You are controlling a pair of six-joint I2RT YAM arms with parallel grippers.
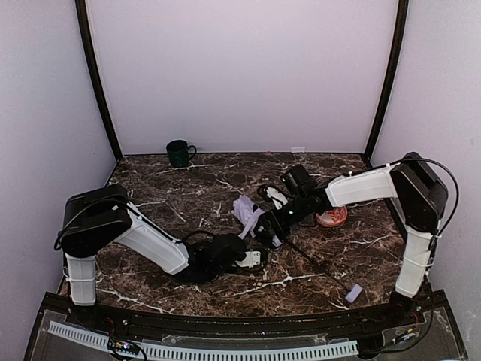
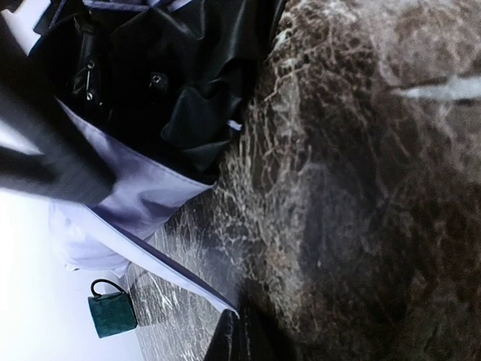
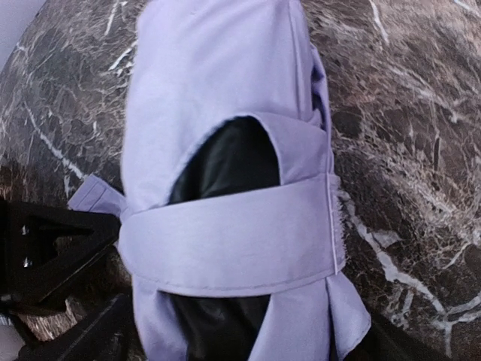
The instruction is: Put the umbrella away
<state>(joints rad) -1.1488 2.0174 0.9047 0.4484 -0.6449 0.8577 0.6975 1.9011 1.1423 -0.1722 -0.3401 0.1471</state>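
Observation:
The umbrella (image 1: 245,209) lies mid-table as a bunched bundle of lavender fabric with black lining showing. Its thin black shaft (image 1: 316,263) runs toward the near right and ends in the small lavender handle (image 1: 354,292). My right gripper (image 1: 272,224) is open at the bundle's near end. In the right wrist view the fabric (image 3: 225,75) fills the middle of the frame, with a black finger showing at its left, and the strap (image 3: 233,233) is wrapped across it. My left gripper (image 1: 255,258) sits low just near of the bundle. In the left wrist view its fingers (image 2: 239,331) are together at the end of a taut lavender strap (image 2: 173,267).
A dark green mug (image 1: 179,153) stands at the far left by the back wall and shows in the left wrist view (image 2: 113,314). A red-patterned bowl (image 1: 331,217) sits right of the bundle, under my right forearm. White walls enclose the dark marble table (image 1: 188,195).

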